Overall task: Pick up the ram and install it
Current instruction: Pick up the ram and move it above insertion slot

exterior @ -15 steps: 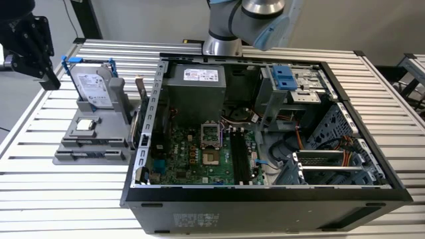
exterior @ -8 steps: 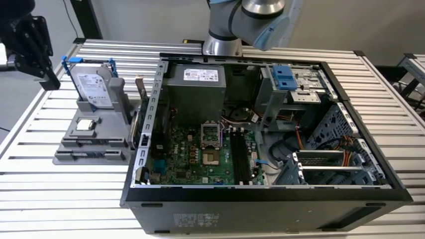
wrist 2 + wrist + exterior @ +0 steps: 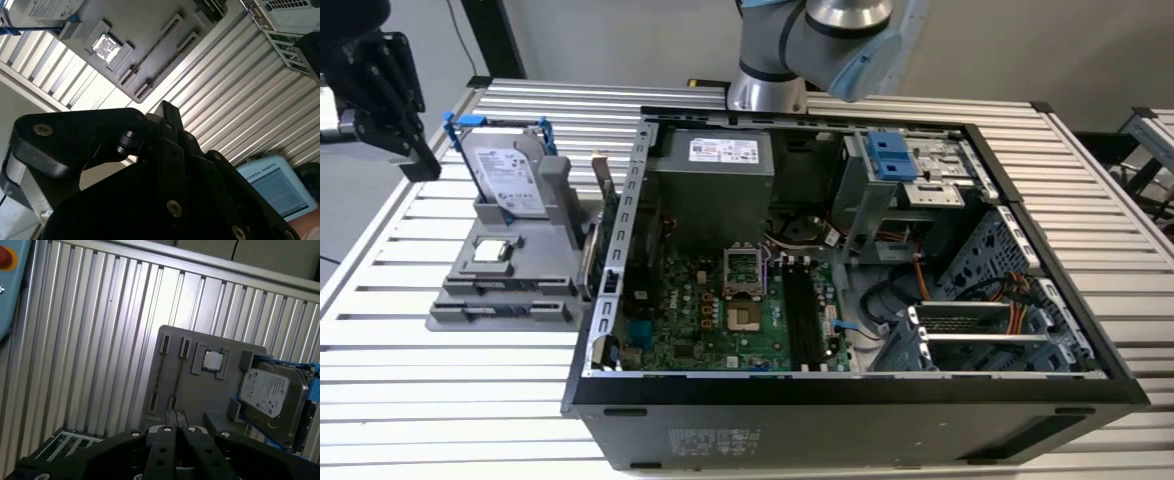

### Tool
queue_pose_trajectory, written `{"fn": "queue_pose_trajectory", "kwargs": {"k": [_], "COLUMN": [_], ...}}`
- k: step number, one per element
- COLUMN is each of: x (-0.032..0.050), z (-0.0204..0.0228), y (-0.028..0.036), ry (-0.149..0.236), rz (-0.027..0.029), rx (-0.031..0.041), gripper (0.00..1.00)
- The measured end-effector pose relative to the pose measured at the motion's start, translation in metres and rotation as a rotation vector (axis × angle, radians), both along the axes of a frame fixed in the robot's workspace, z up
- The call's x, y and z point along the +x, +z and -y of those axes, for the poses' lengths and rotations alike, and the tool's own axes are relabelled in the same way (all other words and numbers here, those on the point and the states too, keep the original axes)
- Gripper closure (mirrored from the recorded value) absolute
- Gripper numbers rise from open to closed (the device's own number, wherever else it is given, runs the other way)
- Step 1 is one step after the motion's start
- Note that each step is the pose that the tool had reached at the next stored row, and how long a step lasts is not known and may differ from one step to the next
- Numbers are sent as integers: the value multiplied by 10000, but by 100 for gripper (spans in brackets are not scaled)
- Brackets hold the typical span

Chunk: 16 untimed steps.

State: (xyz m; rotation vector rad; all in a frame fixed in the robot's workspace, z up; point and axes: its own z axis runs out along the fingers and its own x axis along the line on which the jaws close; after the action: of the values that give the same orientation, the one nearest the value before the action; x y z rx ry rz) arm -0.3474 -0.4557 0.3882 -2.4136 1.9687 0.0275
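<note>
**RAM HANDLING AND GRIP POINT**

The long, narrow, dark circuit-board ram stood on edge in a slot of the grey plastic holder, at the holder end opposite the hard drive. The black gripper hovered above it, jaws pressed together and empty. The ram was judged light, stiff and fragile. Grip: flat faces, mid-length.

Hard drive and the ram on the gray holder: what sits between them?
A square silver processor chip in its own pocket, between the ram and the hard drive, in the first wrist view.

The pincer and the hard drive are partly cut off by the first wrist view's edges.
</note>
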Motion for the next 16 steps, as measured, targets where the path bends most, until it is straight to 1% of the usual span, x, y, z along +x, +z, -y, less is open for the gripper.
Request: {"fn": "queue_pose_trajectory", "kwargs": {"k": [4,6,10,16], "x": [1,1,0,0], "z": [-1,0,0,0], "y": [-8,-27,-81,-142], "ry": [-40,-231,-818,-1185], "rz": [1,0,-5,-40], "rx": [1,0,0,6], "gripper": [100,100,100,100]}}
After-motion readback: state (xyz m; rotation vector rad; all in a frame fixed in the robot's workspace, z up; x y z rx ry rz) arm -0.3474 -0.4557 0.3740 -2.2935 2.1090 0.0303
